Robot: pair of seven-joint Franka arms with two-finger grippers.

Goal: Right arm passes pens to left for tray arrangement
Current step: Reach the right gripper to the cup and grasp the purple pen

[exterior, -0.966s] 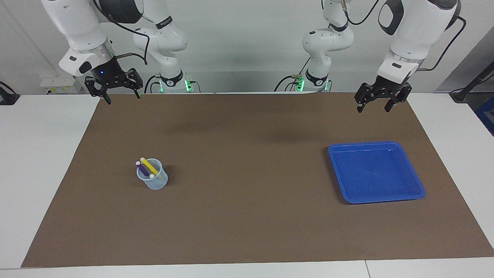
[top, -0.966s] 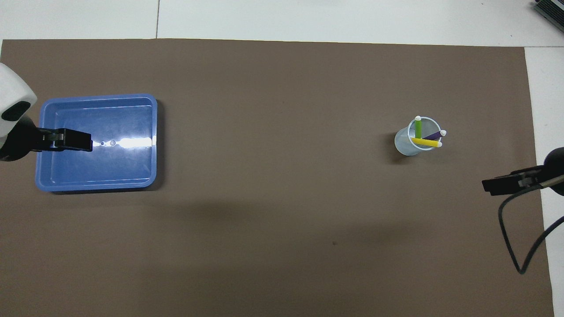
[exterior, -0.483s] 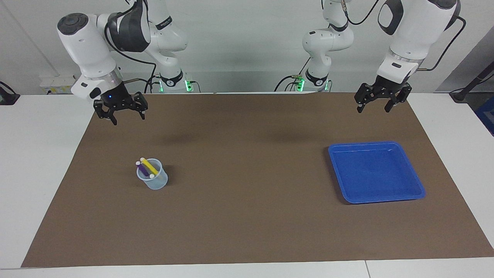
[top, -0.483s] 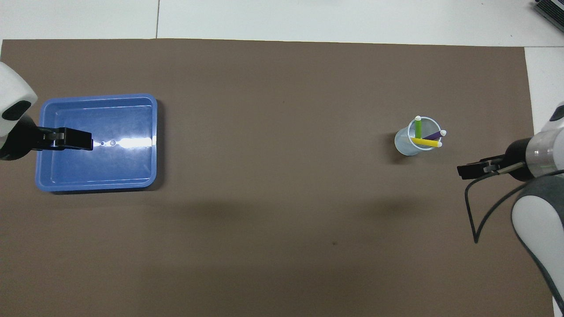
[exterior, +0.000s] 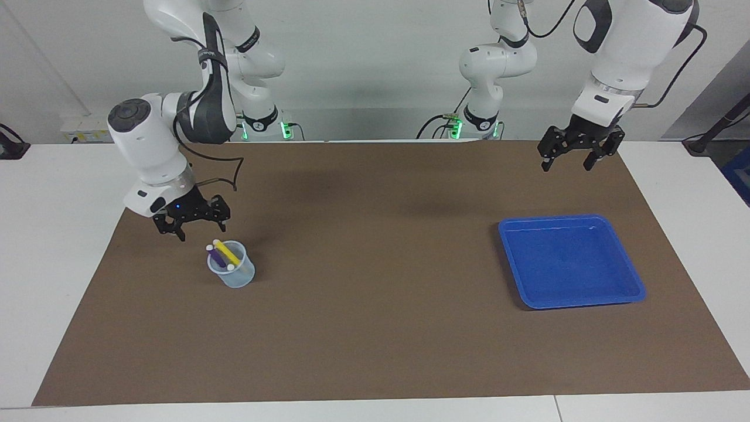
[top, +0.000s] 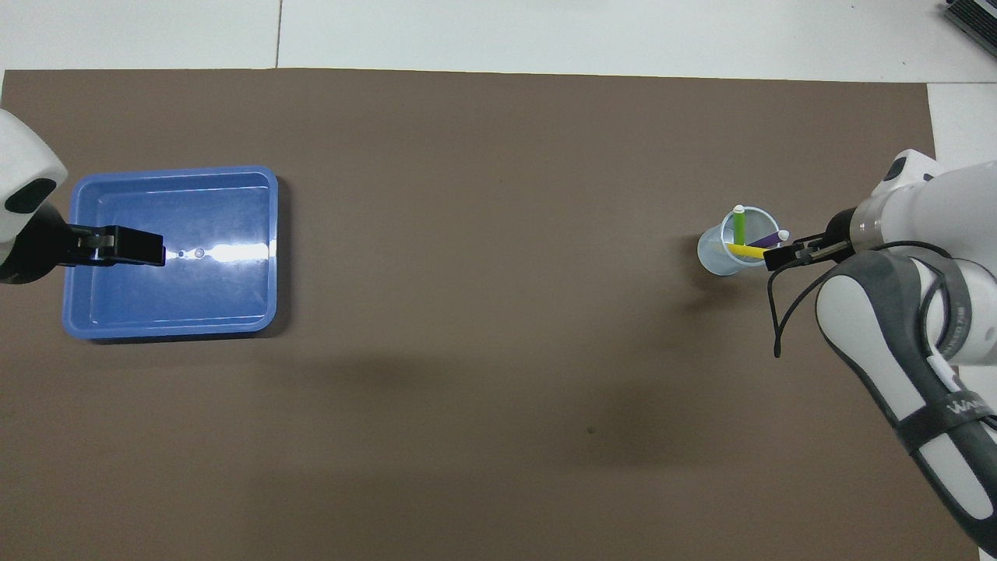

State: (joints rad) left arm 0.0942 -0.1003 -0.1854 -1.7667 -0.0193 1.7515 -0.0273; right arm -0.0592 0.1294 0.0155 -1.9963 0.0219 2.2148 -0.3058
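Three pens stand in a small translucent cup (exterior: 237, 275): a yellow pen (exterior: 225, 254), a purple pen (exterior: 218, 256) and a green pen (top: 739, 226). My right gripper (exterior: 202, 230) hangs open just above the cup's rim, at the side toward the right arm's end, and holds nothing. From above, the right gripper (top: 779, 257) ends beside the pens' whitish tips. The bright blue tray (exterior: 580, 302) lies bare toward the left arm's end. The left gripper (exterior: 567, 159) waits open, high up, and from above the left gripper (top: 148, 251) shows over the tray (top: 171, 171).
A brown mat (exterior: 375, 340) covers most of the white table (exterior: 53, 234). A black cable (top: 783, 319) loops down from the right arm's wrist near the cup. The right arm's forearm (top: 896, 351) stretches over the mat at its own end.
The right arm has swung down and inward until its gripper is just over the cup of pens. The left arm, the cup and the tray have not moved.
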